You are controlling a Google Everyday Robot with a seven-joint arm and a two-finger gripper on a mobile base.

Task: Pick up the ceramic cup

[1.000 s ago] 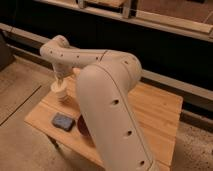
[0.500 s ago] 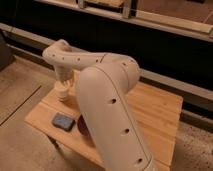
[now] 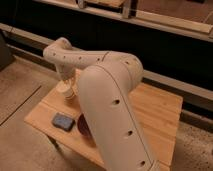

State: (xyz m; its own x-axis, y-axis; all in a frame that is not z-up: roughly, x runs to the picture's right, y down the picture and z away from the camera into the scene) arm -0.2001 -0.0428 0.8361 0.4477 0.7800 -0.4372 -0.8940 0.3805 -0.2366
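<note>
- The arm (image 3: 112, 110) fills the foreground, rising from the lower right and bending left over the table (image 3: 155, 112).
- A dark maroon bowl (image 3: 83, 125) sits on the table against the arm's near side, mostly hidden by it.
- A small grey-blue block (image 3: 63, 121) lies just left of the bowl, near the table's front-left edge.
- Beyond the bowl, the cup (image 3: 68, 93) shows cream-white under the wrist, near the table's left side.
- The gripper (image 3: 67, 86) points down at the cup; it is shut; cannot tell whether it holds the cup.
</note>
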